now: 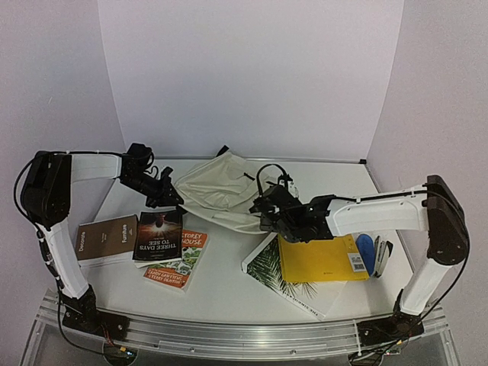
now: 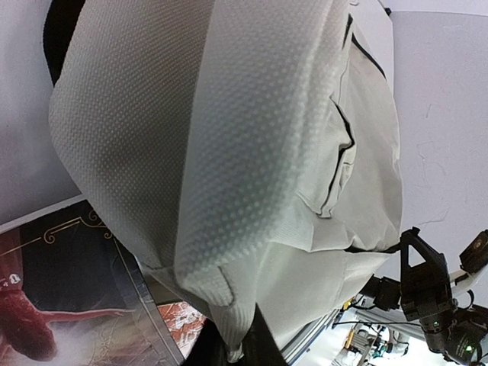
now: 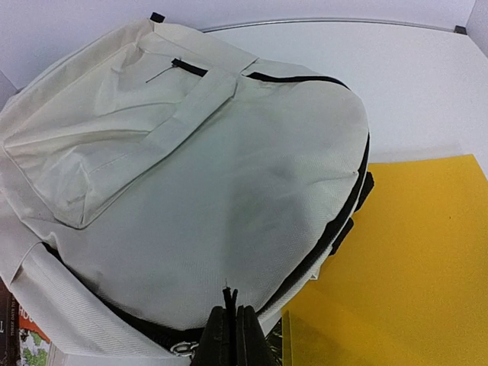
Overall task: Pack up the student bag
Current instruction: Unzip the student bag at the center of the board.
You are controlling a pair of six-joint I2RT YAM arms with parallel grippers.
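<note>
While left jaws clamp the student bag (image 1: pixel 217 191), right jaws together at its zipper edge.

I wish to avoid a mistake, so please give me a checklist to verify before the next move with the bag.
1. Left gripper pinches the student bag fabric: ok.
2. Right gripper shut at the bag's black zipper edge, a thin black tab between its jaws: ok. Whether that tab is the zipper pull: cannot tell.
3. Main compartment open for packing: not ok, the zipper looks closed.
4. Yellow folder, dark book and blue stapler in view on the table: ok, none packed yet.
</note>
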